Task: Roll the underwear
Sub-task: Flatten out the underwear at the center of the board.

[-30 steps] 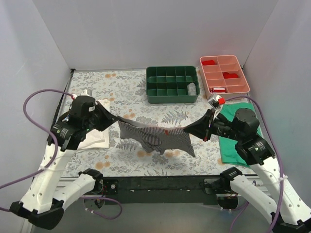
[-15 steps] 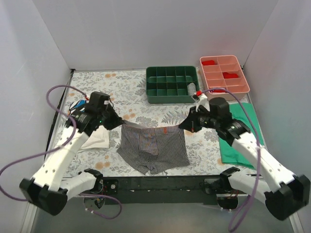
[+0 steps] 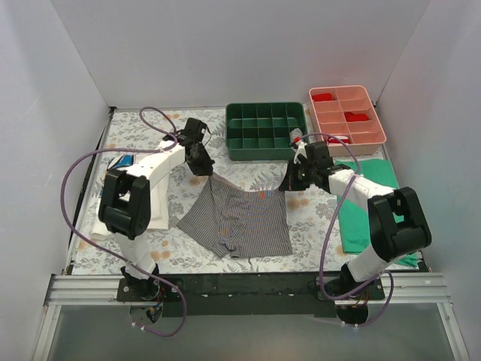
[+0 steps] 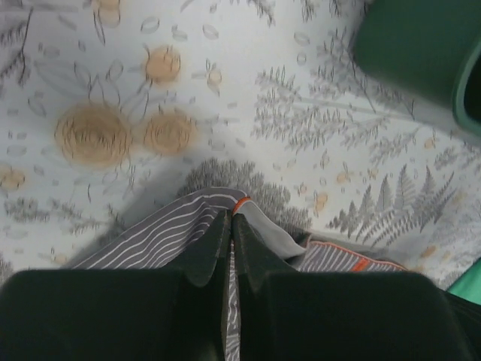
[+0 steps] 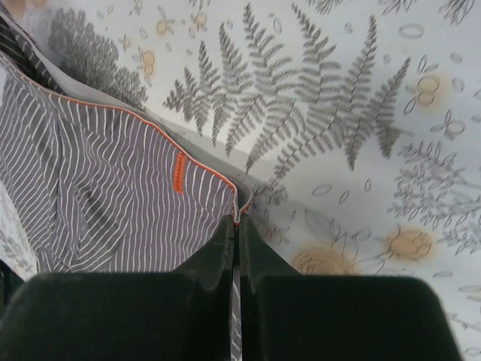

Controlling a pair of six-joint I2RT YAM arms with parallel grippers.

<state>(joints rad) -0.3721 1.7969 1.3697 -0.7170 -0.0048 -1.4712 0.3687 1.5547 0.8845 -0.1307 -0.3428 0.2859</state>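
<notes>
Lab test booth: white panel walls [image 3: 225, 53], alu rail [image 3: 75, 284].

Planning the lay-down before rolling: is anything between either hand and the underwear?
No. The left hand and right hand each pinch a waistband corner of the underwear directly; nothing visible sits between.

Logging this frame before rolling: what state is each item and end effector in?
Grey-and-white striped fabric boxer shorts: unrolled, spread open, both waistband corners pinched.
Left end effector: shut on one waistband corner.
Right end effector: shut on the other corner.
Dark green compartment tray: one cell holds a striped roll.
Pink compartment tray: some cells hold red items.
Plain green cloth: lying flat.
</notes>
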